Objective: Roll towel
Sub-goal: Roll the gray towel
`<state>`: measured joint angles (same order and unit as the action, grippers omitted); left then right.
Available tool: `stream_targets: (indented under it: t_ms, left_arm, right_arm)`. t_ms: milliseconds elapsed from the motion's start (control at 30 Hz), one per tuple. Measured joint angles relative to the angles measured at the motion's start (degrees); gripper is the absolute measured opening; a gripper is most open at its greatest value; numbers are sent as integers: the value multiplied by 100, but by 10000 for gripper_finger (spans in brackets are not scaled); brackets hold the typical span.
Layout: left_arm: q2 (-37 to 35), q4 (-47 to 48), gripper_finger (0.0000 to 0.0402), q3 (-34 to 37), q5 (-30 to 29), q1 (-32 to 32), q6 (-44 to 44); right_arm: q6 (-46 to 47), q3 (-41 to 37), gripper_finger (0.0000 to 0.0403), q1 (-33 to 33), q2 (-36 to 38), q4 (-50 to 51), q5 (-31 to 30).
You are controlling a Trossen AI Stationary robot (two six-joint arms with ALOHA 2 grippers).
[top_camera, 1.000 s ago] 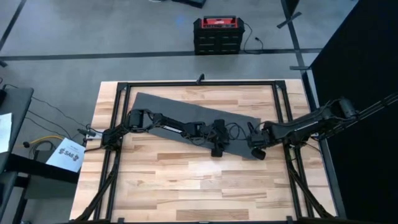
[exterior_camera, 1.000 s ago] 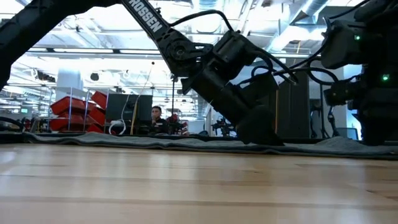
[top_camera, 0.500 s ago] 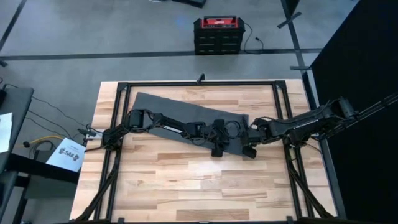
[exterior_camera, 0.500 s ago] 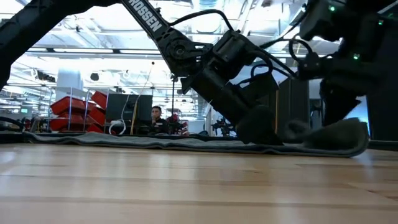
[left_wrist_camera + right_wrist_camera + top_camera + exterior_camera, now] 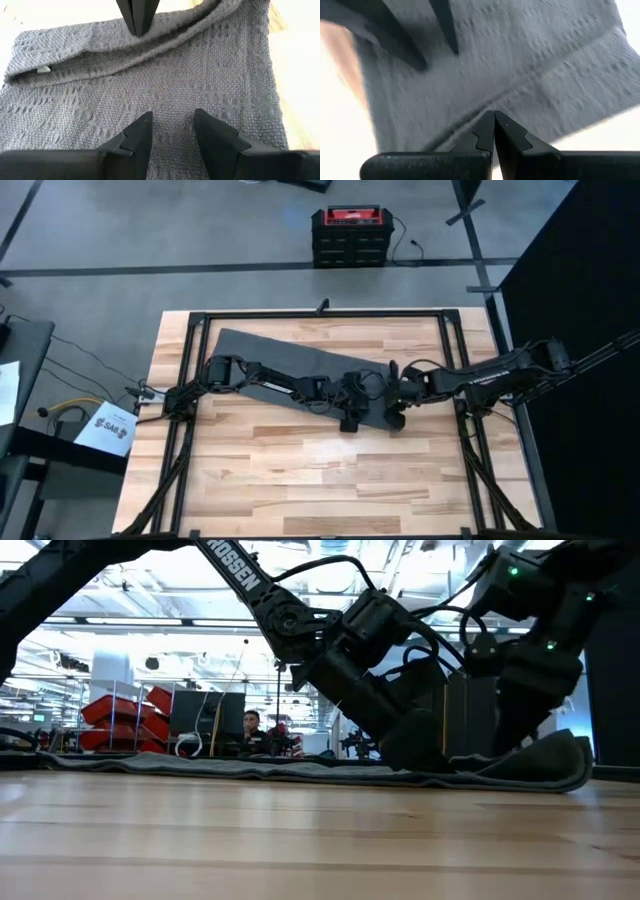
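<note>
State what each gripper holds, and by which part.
Right gripper pinches the towel by its folded-over right end. Left gripper is open on the towel, holding nothing.

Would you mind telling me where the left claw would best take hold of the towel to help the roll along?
Probably at the folded-over end of the towel, on the raised lip that the right claw has pinched and turned back. The left claw rests open on the flat cloth just short of it, so it could come from the unrolled side.

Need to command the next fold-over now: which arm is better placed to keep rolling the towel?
Probably the right: its claw is shut on the towel end, folded over. The left claw rests open on flat cloth.
</note>
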<state>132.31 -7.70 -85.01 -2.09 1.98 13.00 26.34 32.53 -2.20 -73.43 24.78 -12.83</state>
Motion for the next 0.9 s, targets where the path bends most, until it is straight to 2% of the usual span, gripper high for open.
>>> stream_targets:
  t_ms: [133, 333, 467, 567, 733, 900]
  left_arm:
    - [0, 2, 134, 0, 0, 0, -29]
    - [0, 26, 134, 0, 0, 0, -35]
    - [0, 43, 134, 0, 4, 7, -21]
    - [0, 49, 134, 0, 20, 20, -20]
    - [0, 48, 134, 1, 28, 24, 8]
    - [0, 48, 134, 2, 25, 24, -2]
  right_arm:
    - [-143, -10, 0, 196, 6, -111, 209]
    - [-213, 446, 0, 232, 83, 1046, 93]
    - [237, 805, 0, 44, 153, 1978, 77]
    - [863, 738, 0, -173, 159, 2477, 250]
    - [1611, 277, 0, -804, 60, 2020, 938]
    - [1733, 201, 0, -1269, 59, 872, 1103]
